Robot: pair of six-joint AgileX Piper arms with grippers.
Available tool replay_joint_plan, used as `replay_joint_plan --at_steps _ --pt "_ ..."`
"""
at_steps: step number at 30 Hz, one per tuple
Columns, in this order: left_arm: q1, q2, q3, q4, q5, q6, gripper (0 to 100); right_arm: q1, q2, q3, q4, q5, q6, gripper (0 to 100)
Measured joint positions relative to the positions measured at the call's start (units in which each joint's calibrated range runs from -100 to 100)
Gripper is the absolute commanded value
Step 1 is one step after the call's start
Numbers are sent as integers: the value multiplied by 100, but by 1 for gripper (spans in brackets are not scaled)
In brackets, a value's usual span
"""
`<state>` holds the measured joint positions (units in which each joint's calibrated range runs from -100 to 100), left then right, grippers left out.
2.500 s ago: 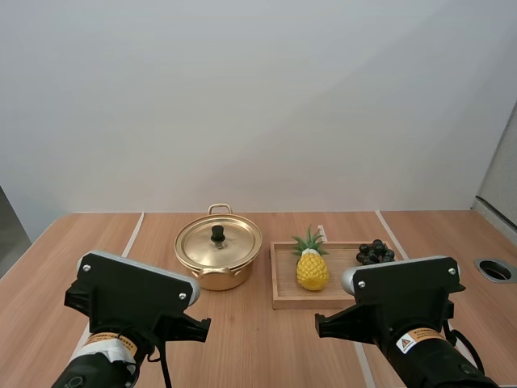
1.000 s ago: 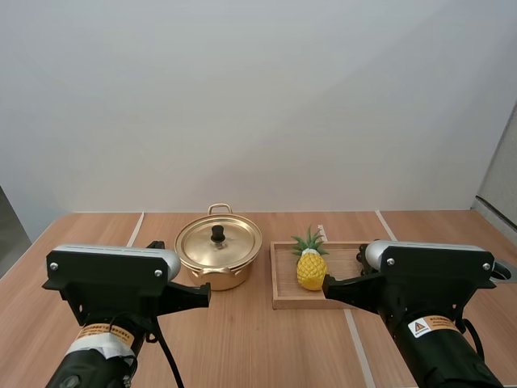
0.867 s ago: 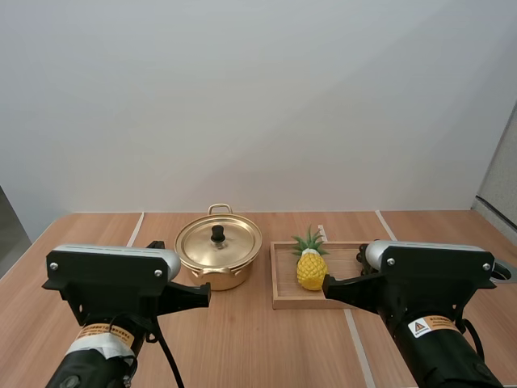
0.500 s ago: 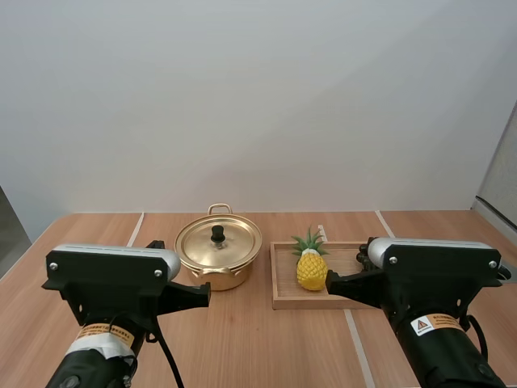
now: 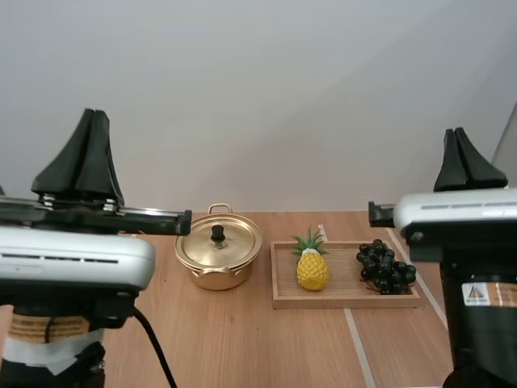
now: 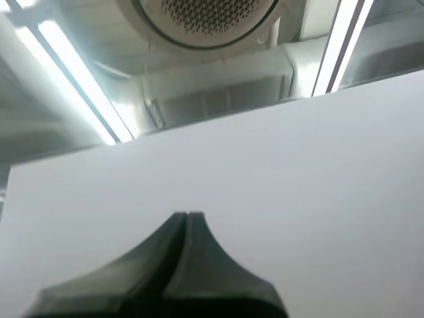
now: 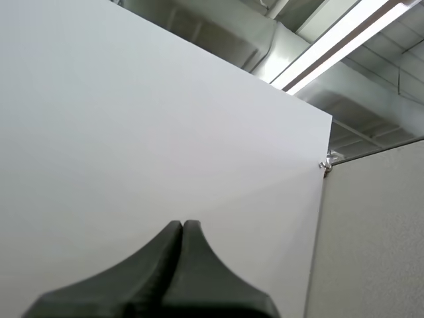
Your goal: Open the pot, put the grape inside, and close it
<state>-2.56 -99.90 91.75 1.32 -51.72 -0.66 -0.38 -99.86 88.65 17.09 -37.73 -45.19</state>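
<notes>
A gold pot point(image 5: 218, 258) with its lid point(image 5: 220, 238) on and a black knob point(image 5: 217, 234) stands on the table, left of centre. To its right a wooden tray point(image 5: 343, 298) holds a dark bunch of grapes point(image 5: 383, 267) at its right end. My left gripper point(image 5: 93, 117) points up and forward at the near left, shut into one dark wedge point(image 6: 187, 217). My right gripper point(image 5: 461, 134) also points up at the near right, shut on nothing point(image 7: 182, 225). Both are high above the table and well short of the pot and tray.
A yellow toy pineapple point(image 5: 312, 267) lies in the left half of the tray. The wooden table point(image 5: 266, 339) stretches in front of the pot and tray, between my two arms.
Both arms have swung up from level to a slant, so the grippers now point up and forward at the wall. The grapes, partly hidden behind the right arm before, are now in full sight. Pot and tray have not moved.
</notes>
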Motion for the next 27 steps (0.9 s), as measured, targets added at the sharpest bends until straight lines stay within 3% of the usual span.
replay_joint_plan --at_steps 6,16,20,23,27 --pt "0 388 -1825 -296 2813 215 0 0 550 -2009 1258 2234 -636 0" --pt "0 2072 -4515 -598 5342 236 0 -8 2070 -4576 1449 5029 -758 0" --pt "0 2570 -5229 -598 6379 236 0 -163 2613 -5134 285 6581 472 0" --pt "0 2878 -5704 -476 6969 236 0 -343 3300 -5864 -1296 8409 2468 0" --pt "0 3154 -6052 -441 7442 194 0 -376 4202 -6637 -2320 10543 3468 0"
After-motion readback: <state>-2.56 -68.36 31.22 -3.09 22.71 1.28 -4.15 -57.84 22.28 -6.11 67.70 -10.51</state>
